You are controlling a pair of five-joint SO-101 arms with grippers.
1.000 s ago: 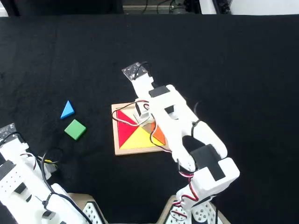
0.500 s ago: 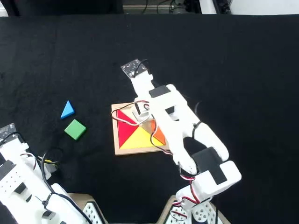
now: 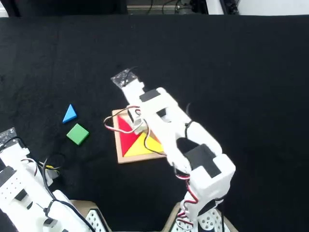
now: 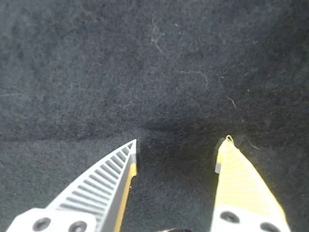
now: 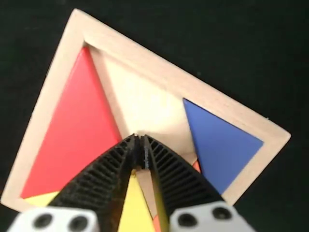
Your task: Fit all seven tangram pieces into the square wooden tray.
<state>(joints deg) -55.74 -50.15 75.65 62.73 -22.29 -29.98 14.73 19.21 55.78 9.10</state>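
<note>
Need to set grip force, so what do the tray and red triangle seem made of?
Tray: pale, matte, bare-looking wood, judging by its tan rim and floor. Red triangle: flat, even matte colour, likely painted wood, though plastic is possible.

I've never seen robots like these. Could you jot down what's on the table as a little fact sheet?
Tray: square wooden tray, partly filled, with a bare wooden gap
In tray: red triangle, yellow triangle, blue triangle
Outside tray: small blue triangle and green square, on the black cloth
Right gripper: shut, holding nothing, above the tray
Left gripper: open, empty, over bare cloth
</note>
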